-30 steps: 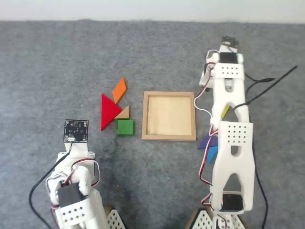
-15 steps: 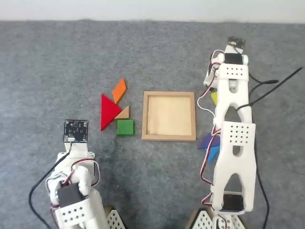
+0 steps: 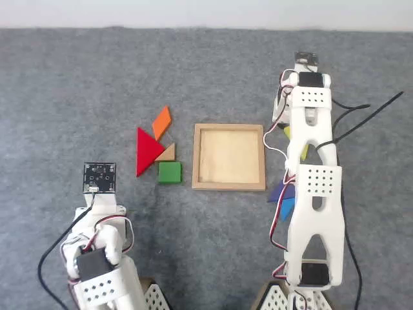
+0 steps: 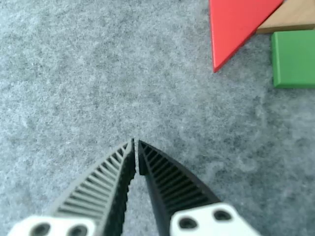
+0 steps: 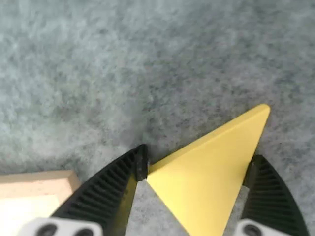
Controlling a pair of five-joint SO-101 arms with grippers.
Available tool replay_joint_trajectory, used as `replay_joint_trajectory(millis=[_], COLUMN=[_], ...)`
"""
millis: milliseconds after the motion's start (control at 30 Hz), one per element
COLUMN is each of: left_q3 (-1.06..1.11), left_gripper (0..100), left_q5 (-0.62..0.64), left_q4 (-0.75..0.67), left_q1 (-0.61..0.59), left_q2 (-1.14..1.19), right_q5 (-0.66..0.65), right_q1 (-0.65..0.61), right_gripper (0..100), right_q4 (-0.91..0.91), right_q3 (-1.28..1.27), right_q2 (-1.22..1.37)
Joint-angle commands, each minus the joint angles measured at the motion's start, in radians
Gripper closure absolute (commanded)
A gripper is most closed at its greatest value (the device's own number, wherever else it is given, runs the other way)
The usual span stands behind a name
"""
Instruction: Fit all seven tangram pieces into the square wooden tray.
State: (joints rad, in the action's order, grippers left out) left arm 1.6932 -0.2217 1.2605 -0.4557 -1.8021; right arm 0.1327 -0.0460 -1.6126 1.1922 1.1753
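- Right pincer [image 5: 199, 167] is spread wide, one tip on each side of the yellow triangle [image 5: 206, 184]. One tip touches a corner of it and the other sits right at the opposite edge. I can't say for sure it's squeezing yet.
- The yellow triangle looks to be lying flat on the desk [image 5: 98, 73]. Its long edge runs slantwise across the gap rather than square to the jaws, so I'd guess closing could twist it instead of gripping cleanly.
- The tray [image 3: 229, 185] sits just beside that arm, on the side toward the other arm, and nothing's in it so far. A corner of it shows next to the pincer in the right wrist view, so carrying the piece over is a short hop.
- A blue piece [image 3: 288, 206] and a purple piece [image 3: 279, 192] poke out from under the same arm.
- Left pincer [image 4: 135, 147] is closed on nothing and hangs over bare desk. The red triangle [image 4: 236, 24] and green square [image 4: 294, 59] are well ahead of it.
- So the right arm is the one that's near the yellow triangle.
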Motion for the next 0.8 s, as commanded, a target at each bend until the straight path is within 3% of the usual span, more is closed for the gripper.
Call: replay_joint_trajectory(millis=[0,300,567,767], left_q3=[-0.016,-0.016,-0.016,-0.016], left_gripper=[99,99,99,99], left_q5=[-0.009,-0.009,-0.009,-0.009], left_q4=[0.009,0.009,0.009,0.009], left_q1=[-0.008,-0.009,-0.009,-0.009], left_q2=[-0.020,-0.020,-0.020,-0.020], right_q5=[-0.021,-0.124,-0.127,-0.126], right_q1=[-0.021,-0.024,-0.030,-0.031], right_gripper=[69.2,64.9,61.2,64.4], right_q4=[-0.027,-0.048,-0.099,-0.090], right_q3=[0.043,0.037,0.040,0.037], right_q2=[-0.016,-0.015,-0.015,-0.008])
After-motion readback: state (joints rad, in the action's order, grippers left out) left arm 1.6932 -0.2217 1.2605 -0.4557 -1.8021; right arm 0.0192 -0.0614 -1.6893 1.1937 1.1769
